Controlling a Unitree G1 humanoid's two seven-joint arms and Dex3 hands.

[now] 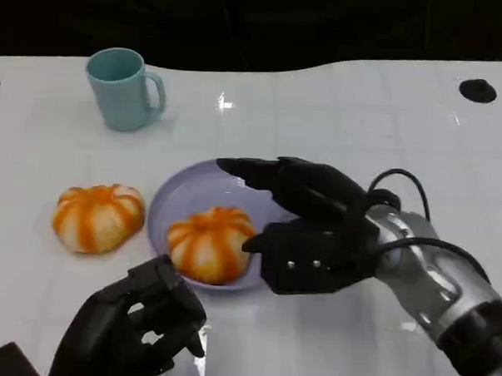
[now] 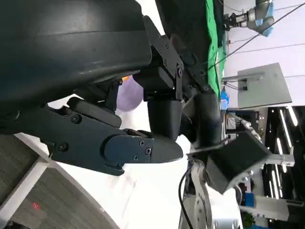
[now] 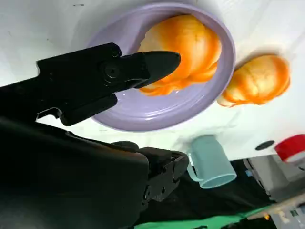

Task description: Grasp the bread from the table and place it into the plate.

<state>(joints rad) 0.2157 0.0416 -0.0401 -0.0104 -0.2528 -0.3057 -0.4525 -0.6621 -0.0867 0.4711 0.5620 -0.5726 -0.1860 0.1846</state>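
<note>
Orange bread (image 1: 209,244) lies in lilac plate (image 1: 174,200), right hand (image 1: 303,228) beside

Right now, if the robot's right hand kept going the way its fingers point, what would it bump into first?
Probably the bread in the purple plate. The right hand points across the plate, fingers apart, though it may pass just above.

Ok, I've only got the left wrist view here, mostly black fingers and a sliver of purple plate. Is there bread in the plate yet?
Observer: Yes, one orange-striped bread lies in the purple plate, on the part nearest the robot.
Operator: And is the right hand holding it?
Observer: No. The right hand is over the plate's right side, beside that bread, with its fingers apart and nothing in them.
Operator: Any more bread out there?
Observer: Yes, a second bread lies on the table just left of the plate.
</note>
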